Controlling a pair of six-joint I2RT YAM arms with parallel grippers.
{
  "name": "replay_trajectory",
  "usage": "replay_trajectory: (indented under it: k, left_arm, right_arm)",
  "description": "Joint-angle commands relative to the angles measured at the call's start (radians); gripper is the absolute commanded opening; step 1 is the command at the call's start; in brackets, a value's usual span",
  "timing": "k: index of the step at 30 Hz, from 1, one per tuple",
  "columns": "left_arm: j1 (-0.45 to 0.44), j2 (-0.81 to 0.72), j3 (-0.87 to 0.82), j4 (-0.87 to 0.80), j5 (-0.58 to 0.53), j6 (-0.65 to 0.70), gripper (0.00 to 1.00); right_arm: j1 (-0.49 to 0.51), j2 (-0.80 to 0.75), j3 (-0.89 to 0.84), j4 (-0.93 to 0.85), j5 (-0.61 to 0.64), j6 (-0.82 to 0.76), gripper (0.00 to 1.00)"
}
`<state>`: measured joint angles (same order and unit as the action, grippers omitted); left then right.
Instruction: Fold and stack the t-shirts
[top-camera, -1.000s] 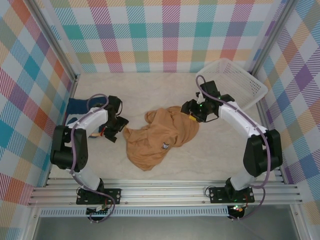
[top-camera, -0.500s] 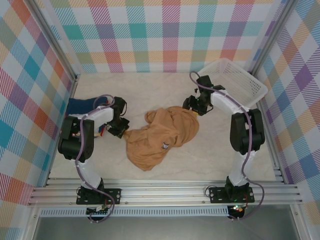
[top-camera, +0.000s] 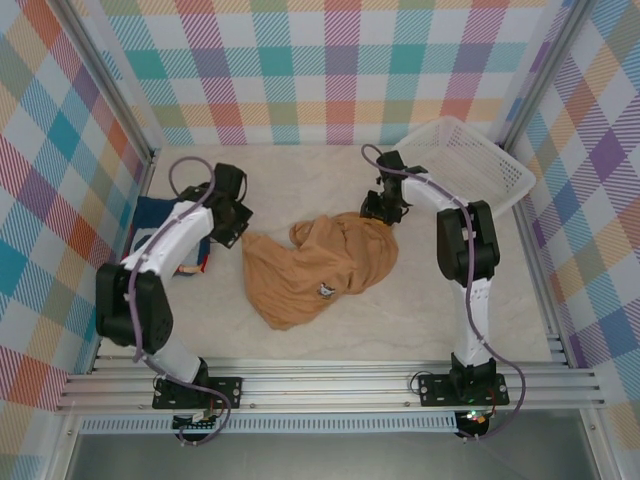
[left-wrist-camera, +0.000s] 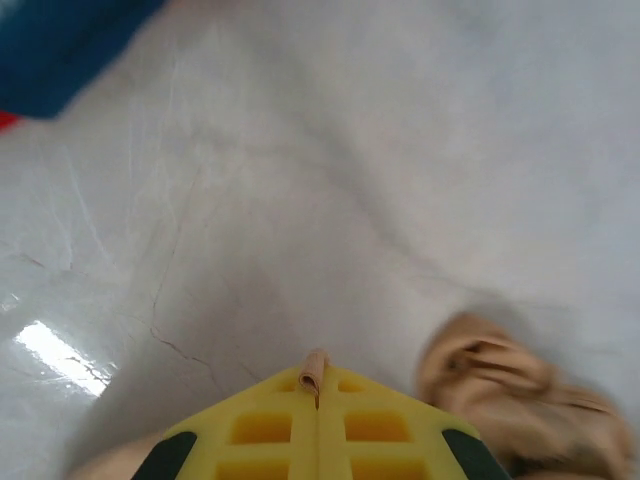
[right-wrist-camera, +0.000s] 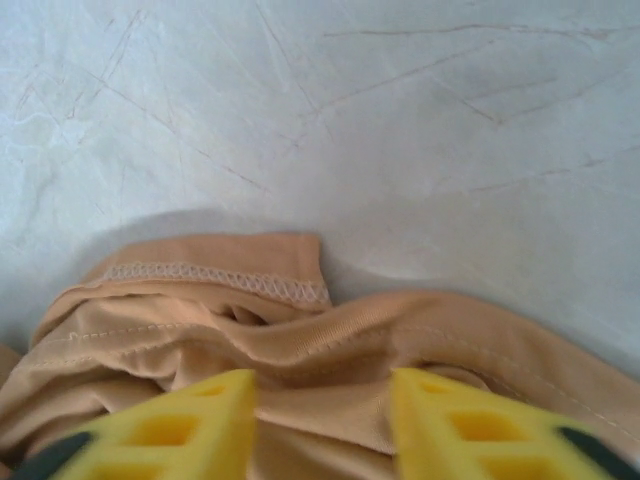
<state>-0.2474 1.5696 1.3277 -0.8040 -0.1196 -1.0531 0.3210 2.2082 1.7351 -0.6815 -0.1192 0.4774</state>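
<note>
**Item 1:** tan-orange cotton t-shirt, crumpled and unfolded, at centre of pale marble-look tabletop. Small cartoon print shows nr its middle.
- L edge: pinched by left gripper. Yellow fingers closed tight, sliver of tan cloth caught at tips.
- Far-R edge: right gripper, jaws part-open, straddling a stitched-hem fold. Pads apart, nothing clamped.

**Item 2:** navy blue t-shirt, at table's L side beside left arm, apart from item 1.

**Other:** white plastic mesh basket, far-R corner.
</note>
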Motion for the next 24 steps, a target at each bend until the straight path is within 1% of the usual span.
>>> replay_trajectory:
  k: [1, 2, 3, 6, 8, 11, 14, 16, 18, 19, 20, 21, 22, 24]
  left_arm:
    - [0.005, -0.093, 0.027, -0.121, -0.114, -0.013, 0.0]
    - [0.011, -0.112, 0.034, -0.11, -0.12, -0.012, 0.0]
    - [0.02, -0.121, 0.052, -0.098, -0.117, -0.01, 0.0]
    - [0.047, -0.094, 0.146, -0.075, -0.074, 0.017, 0.0]
    - [0.058, -0.053, 0.224, -0.069, -0.049, 0.04, 0.0]
    - [0.072, 0.008, 0.377, -0.068, -0.028, 0.084, 0.0]
    - [0.088, 0.092, 0.55, -0.06, 0.03, 0.122, 0.0]
    - [0.091, 0.154, 0.681, -0.048, 0.076, 0.145, 0.0]
    - [0.091, 0.217, 0.807, -0.053, 0.113, 0.159, 0.0]
    - [0.091, 0.235, 0.853, -0.062, 0.122, 0.155, 0.0]
    - [0.089, 0.244, 0.88, -0.062, 0.14, 0.154, 0.0]
    - [0.086, 0.24, 0.892, -0.06, 0.15, 0.155, 0.0]
    - [0.082, 0.228, 0.889, -0.055, 0.155, 0.156, 0.0]
    - [0.069, 0.183, 0.873, -0.043, 0.157, 0.193, 0.0]
  right_arm:
    - [0.007, 0.032, 0.037, -0.051, -0.011, 0.02, 0.17]
    - [0.007, 0.035, 0.049, -0.058, -0.027, 0.027, 0.06]
    - [0.007, 0.033, 0.061, -0.061, -0.045, 0.034, 0.0]
    - [0.007, -0.009, 0.091, -0.051, -0.066, 0.048, 0.0]
    - [0.005, -0.032, 0.144, -0.066, -0.066, 0.049, 0.0]
    - [0.001, -0.047, 0.269, -0.117, -0.058, 0.04, 0.0]
    - [-0.01, -0.054, 0.403, -0.153, -0.06, 0.038, 0.0]
    - [-0.014, -0.038, 0.515, -0.191, -0.057, 0.032, 0.0]
    - [-0.018, 0.016, 0.653, -0.284, -0.051, 0.032, 0.0]
    - [-0.017, 0.047, 0.712, -0.339, -0.037, 0.035, 0.01]
    - [-0.011, 0.07, 0.744, -0.383, -0.032, 0.033, 0.13]
    - [-0.002, 0.076, 0.728, -0.395, -0.022, 0.026, 0.24]
    - [0.009, 0.068, 0.682, -0.389, -0.013, 0.019, 0.3]
    - [0.035, 0.015, 0.516, -0.302, -0.01, 0.002, 0.38]
